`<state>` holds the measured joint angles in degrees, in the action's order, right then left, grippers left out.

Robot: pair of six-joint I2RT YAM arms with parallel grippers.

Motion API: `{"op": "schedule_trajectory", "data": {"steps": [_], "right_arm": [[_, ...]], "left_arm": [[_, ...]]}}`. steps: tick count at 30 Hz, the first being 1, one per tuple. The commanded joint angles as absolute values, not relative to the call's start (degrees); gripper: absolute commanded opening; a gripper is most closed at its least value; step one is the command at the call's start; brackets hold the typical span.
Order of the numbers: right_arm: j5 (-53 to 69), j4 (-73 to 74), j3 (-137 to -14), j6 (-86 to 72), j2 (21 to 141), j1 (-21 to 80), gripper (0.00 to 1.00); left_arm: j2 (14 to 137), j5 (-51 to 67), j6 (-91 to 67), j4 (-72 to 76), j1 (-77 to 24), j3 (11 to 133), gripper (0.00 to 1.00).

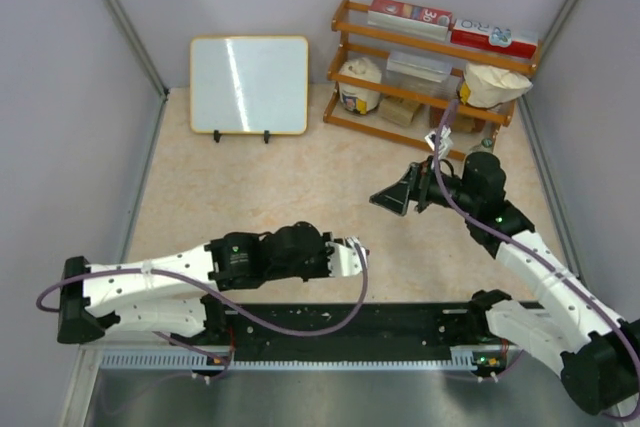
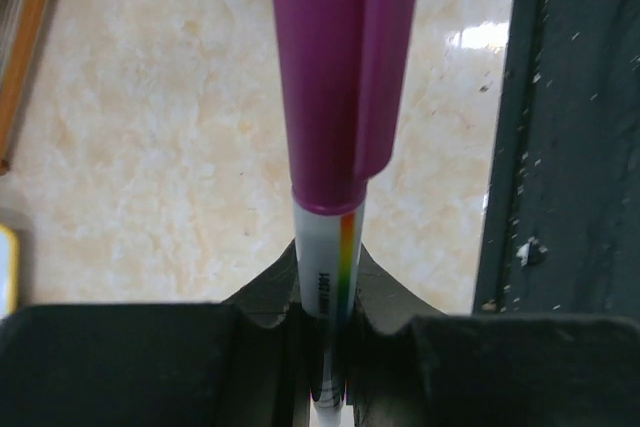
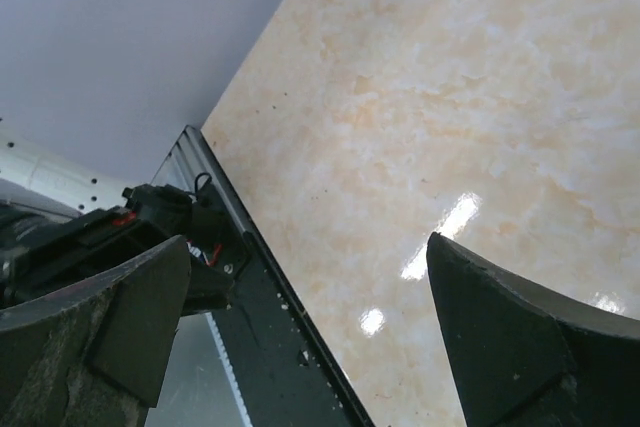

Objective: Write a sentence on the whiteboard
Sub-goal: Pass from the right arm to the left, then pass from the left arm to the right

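Note:
The whiteboard (image 1: pixel 249 85) stands upright on two black clip feet at the back left, and its white face is blank. The sentence is not on it; no writing shows. My left gripper (image 1: pixel 352 257) is raised over the near middle of the table, far from the board. It is shut on a marker (image 2: pixel 340 77) with a magenta cap on and a white barrel with a rainbow stripe; in the left wrist view the gripper (image 2: pixel 325 282) clamps the barrel. My right gripper (image 1: pixel 397 197) hovers at mid right, open and empty; its fingers stand wide apart in the right wrist view (image 3: pixel 308 242).
A wooden rack (image 1: pixel 430 97) at the back right holds boxes, a white jar, a clear container and a tan bag. A black strip (image 1: pixel 380 319) runs along the near table edge. Grey walls close in the left, back and right sides.

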<state>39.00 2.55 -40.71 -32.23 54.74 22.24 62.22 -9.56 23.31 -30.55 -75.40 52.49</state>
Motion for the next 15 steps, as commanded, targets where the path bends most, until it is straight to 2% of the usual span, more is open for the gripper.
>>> {"op": "schedule_trajectory", "data": {"steps": [1, 6, 8, 11, 15], "right_arm": [[40.4, -6.9, -39.4, -32.2, 48.0, 21.8, 0.99], [48.1, -14.1, -36.7, -33.6, 46.1, 21.9, 0.99], [51.0, -21.7, -34.6, -35.7, 45.6, 22.0, 0.99], [53.8, -27.1, -33.7, -38.1, 46.0, 23.6, 0.98], [51.3, -27.6, -34.4, -35.6, 46.4, 28.9, 0.95]], "left_arm": [[55.5, 7.1, 12.2, -19.9, -70.8, 48.4, 0.0], [53.6, 26.6, 3.1, -15.2, -58.6, 47.6, 0.0], [54.9, 34.8, -1.5, -13.5, -54.1, 48.3, 0.0], [57.7, 45.7, -7.3, -8.5, -49.3, 48.7, 0.0], [61.2, 54.3, -15.0, 2.8, -47.9, 47.4, 0.0]]}}
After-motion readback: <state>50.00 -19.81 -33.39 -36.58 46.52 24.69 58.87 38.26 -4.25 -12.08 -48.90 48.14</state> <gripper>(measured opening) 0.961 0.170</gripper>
